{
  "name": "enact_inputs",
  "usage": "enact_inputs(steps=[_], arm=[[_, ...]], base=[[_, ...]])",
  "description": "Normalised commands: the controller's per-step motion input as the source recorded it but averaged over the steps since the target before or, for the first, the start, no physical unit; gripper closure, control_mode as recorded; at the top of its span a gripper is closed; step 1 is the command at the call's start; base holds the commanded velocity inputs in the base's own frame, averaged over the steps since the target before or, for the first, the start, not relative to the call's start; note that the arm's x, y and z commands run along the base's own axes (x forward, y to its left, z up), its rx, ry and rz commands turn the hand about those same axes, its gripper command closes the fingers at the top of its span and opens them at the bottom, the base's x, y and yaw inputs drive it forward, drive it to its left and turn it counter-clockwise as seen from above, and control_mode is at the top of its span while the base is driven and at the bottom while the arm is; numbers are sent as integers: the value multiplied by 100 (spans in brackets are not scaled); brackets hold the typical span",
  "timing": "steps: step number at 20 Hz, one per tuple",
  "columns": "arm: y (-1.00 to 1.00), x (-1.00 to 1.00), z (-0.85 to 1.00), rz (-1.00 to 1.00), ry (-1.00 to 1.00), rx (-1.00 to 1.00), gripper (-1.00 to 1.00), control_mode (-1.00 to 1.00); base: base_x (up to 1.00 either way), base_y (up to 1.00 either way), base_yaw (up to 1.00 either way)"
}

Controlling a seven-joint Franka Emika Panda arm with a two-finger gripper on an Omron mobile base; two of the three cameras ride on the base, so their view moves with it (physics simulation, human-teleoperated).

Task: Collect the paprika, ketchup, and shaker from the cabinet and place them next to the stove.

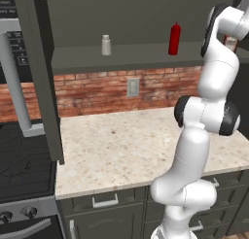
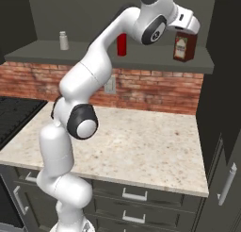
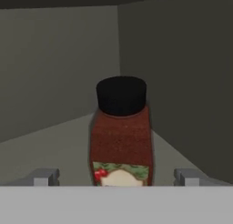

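The arm reached up to the cabinet (image 2: 141, 61) shelf, where the paprika (image 3: 121, 136) stood upright at the right end, near the inner corner. In the hand view the gripper (image 3: 116, 176) faced the bottle straight on, its two fingertips (image 3: 45, 176) spread as wide as they go, one on each side of the bottle and clear of it, holding nothing. The paprika's black cap and paper label faced the camera. From the right base view the hand sat just in front of the paprika (image 2: 182, 47). The ketchup (image 1: 174, 39) stood upright mid-shelf, and the shaker (image 1: 106, 44) stood well apart to its left. Below lay the speckled countertop (image 1: 131, 145) against a brick backsplash (image 1: 97, 92), with the stove (image 1: 24, 160) at its left end.
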Motion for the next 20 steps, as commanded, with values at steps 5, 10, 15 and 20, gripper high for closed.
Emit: enact_inputs(steps=[5, 10, 15, 20], arm=[[0, 8, -9, 0, -7, -5, -100, -100], [-2, 7, -6, -1, -4, -2, -100, -100], [0, 8, -1, -1, -2, -1, -100, -100], [-1, 9, 0, -2, 0, 0, -100, -100]], base=[[0, 0, 0], [0, 0, 0], [0, 0, 0], [0, 0, 0]])
